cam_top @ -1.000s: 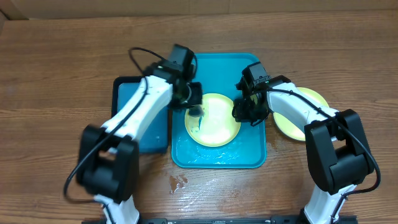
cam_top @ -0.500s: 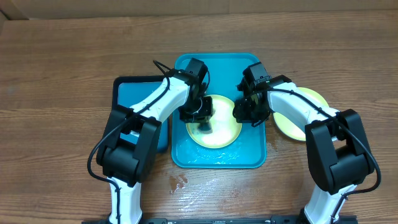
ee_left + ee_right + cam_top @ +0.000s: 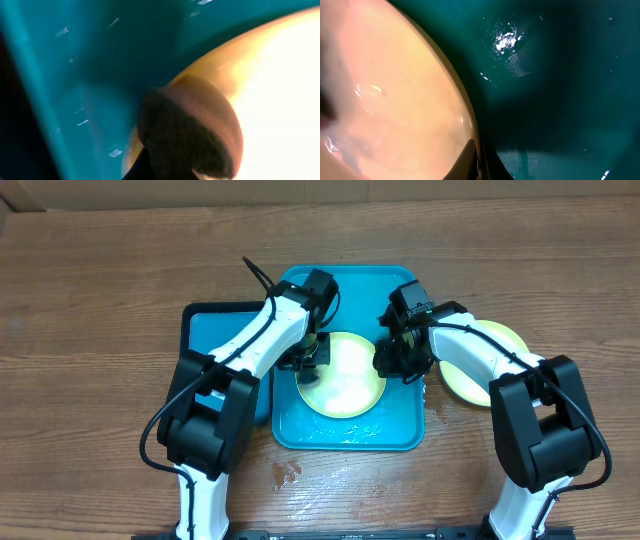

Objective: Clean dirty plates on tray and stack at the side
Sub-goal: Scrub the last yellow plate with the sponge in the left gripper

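Far left: small dark-rimmed blue plastic tray [image 3: 215, 340] on the wooden table [image 3: 100, 300], partly under the left arm.

Left gripper [image 3: 312, 360] is clenched on a dark brown scrubbing pad [image 3: 187, 132]. The pad is pressed at the left edge of the yellow-green round plastic plate [image 3: 350, 385]. The left wrist view is blurred, so I can't tell how much of the pad is in contact.

The plate lies flat in the middle of the large teal rectangular plastic tray [image 3: 350, 435]. Its centre looks pale and mostly free of smears from overhead. The tray floor is wet and shows glints.

Right gripper [image 3: 398, 365] is closed at the plate's right rim. In the wrist view the fingertips appear to meet on the rim edge, so I read it as pinching the rim to steady the plate.

Far right: second yellow-green plate [image 3: 505, 337] on the table beside the tray, half hidden by the right arm. I can't pick out a blue plate.

Handling estimate: the plate is light, stiff, thin plastic, and wet, so it's slick. It will skate on the wet tray under scrub force. Hold it by the raised rim, with the fingers across the lip rather than on the glossy face. For the lift to the stack, grip firmly and keep the plate level, since a thin wet rim can slip out.
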You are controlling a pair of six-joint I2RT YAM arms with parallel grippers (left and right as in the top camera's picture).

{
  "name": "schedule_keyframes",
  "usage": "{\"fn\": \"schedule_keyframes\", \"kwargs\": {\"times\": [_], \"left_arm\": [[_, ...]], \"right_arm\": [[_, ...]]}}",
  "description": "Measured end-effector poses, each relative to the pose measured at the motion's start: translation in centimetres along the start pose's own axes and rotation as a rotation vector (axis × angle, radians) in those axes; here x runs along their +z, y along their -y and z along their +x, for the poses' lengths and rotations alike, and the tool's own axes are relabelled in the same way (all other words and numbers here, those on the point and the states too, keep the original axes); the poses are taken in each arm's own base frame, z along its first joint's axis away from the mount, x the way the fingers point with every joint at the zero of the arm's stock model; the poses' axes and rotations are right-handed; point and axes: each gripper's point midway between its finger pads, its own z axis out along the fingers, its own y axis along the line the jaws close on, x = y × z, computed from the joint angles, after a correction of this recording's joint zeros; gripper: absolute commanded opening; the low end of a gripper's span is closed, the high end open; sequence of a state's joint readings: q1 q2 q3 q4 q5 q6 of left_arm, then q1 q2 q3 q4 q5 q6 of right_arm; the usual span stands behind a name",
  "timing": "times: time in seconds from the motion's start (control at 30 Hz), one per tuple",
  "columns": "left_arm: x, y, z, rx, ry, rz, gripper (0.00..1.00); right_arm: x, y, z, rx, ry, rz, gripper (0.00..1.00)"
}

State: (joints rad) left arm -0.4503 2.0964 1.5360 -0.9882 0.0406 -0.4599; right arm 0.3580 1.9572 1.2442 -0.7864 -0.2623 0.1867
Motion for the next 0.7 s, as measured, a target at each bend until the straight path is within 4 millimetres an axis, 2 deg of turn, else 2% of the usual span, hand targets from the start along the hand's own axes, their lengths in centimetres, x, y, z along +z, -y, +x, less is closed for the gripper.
{"fn": "schedule_keyframes", "kwargs": {"times": [0.17,0.43,0.53,0.7], "left_arm": [[0.5,4.7,-0.8,0.030,0.008,0.214,0.05],[1.3,11.0,1.9,0.123,-0.082,0.416,0.04],[1.3,11.4,2.2,0.133,-0.098,0.436,0.04],[1.4,10.6,1.8,0.122,-0.098,0.428,0.04]], "right_arm": [[0.0,0.0,0.0,0.000,-0.001,-0.001,0.04],[0.0,0.1,0.1,0.002,-0.004,0.004,0.04],[0.0,0.1,0.1,0.002,-0.004,0.003,0.04],[0.0,0.1,0.1,0.002,-0.004,0.004,0.04]]}}
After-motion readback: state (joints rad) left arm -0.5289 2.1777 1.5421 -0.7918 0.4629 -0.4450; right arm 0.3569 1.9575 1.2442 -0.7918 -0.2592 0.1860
